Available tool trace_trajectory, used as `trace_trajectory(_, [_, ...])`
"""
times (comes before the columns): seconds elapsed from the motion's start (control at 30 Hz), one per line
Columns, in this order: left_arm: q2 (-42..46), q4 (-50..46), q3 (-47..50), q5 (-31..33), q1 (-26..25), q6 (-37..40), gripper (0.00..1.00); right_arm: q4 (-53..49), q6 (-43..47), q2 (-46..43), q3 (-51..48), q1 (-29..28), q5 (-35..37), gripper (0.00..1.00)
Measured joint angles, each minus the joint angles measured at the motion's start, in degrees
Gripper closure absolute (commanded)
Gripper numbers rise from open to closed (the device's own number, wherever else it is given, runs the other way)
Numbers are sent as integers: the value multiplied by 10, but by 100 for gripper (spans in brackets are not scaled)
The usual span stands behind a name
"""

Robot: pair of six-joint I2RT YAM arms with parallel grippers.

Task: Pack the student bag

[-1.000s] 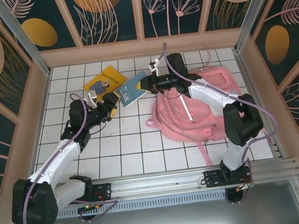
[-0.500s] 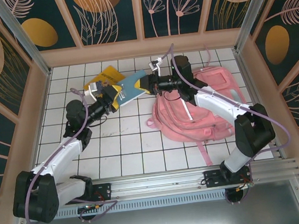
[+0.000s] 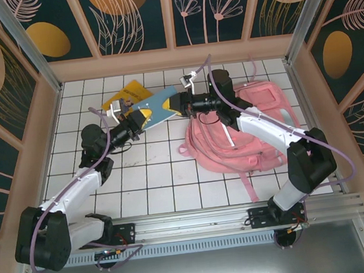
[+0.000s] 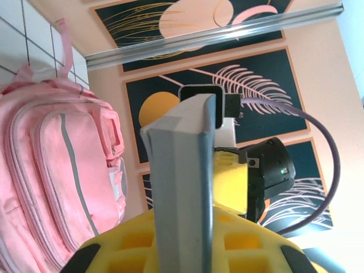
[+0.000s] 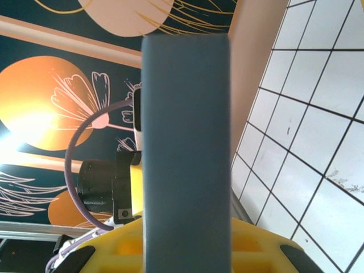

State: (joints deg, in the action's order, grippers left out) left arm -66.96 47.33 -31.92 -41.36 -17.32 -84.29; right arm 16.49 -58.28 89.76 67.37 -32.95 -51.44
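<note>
Fingers of both arms meet above the bench (image 3: 160, 178). The student bag (image 3: 240, 133) lies flat at its right side, under the right arm. Just left of the bag the blue book (image 3: 156, 108) hangs level. The right fingers (image 3: 174, 103) are clamped on one end. The left fingers (image 3: 142, 116), clear of the book a second ago, now straddle the other end; I cannot tell whether they squeeze it. A handover looks underway.
</note>
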Motion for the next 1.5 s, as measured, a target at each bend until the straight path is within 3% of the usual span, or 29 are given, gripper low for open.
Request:
trace_trajectory(0.03, [1, -2, 0, 0, 0, 2, 100, -5, 4, -2, 0, 0, 3, 98])
trace_trajectory(0.13, [6, -23, -1, 1, 0, 21, 100, -40, 29, -9, 2, -3, 19, 66])
trace_trajectory(0.17, [12, -38, -3, 3, -1, 33, 100, -64, 45, -12, 5, -5, 35, 59])
trace_trajectory(0.27, [47, -137, -20, 32, 0, 95, 100, -155, 105, -28, 14, -9, 118, 50])
trace_trajectory(0.5, [157, -375, -75, 181, 5, 235, 100, -355, 240, -104, 22, -12, 361, 51])
trace_trajectory(0.63, [182, -452, -90, 259, 5, 278, 100, -457, 311, -98, 42, -44, 446, 52])
trace_trajectory(0.8, [185, -510, -90, 321, 5, 306, 100, -549, 357, -73, 43, -124, 501, 51])
trace_trajectory(1.1, [181, -523, -90, 344, 5, 316, 100, -657, 381, 50, 75, -224, 611, 51])
trace_trajectory(1.5, [177, -523, -90, 336, 5, 315, 100, -695, 381, 65, 94, -233, 703, 54])
